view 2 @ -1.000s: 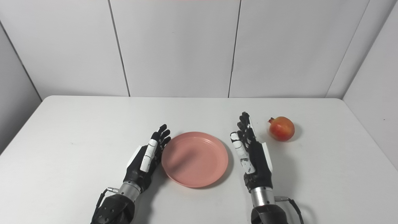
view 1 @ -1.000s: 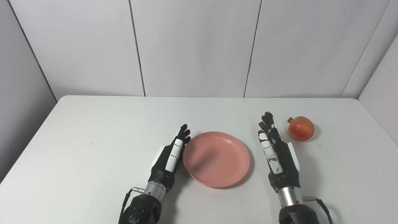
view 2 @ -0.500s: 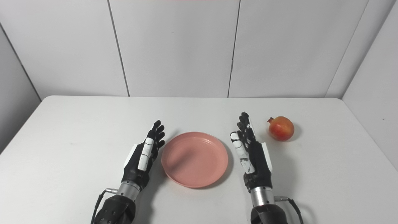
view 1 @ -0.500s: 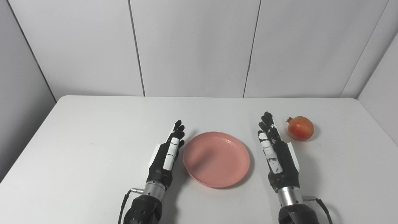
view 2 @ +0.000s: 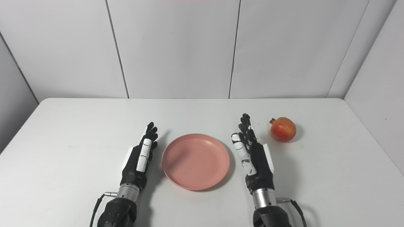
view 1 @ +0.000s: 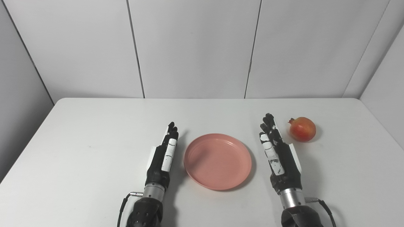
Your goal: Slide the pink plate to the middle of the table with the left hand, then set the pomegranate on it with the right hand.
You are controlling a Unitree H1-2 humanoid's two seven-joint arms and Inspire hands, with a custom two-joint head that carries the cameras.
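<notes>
Materials and finishes on the white desk

The white desk (view 1: 79, 151) has a smooth, matt top that looks like laminate or plastic. The round pink plate (view 1: 217, 160) looks like plastic, smooth with a soft sheen and fine rings moulded inside its rim. The red-orange pomegranate (view 1: 302, 128) has a smooth, slightly glossy skin. The left robot hand (view 1: 162, 156) and the right robot hand (view 1: 279, 156) are of black matt plastic with white smooth plastic plates, and each wrist has a bare, shiny metal ring. The grey wall panels (view 1: 195, 47) behind are flat and matt.
</notes>
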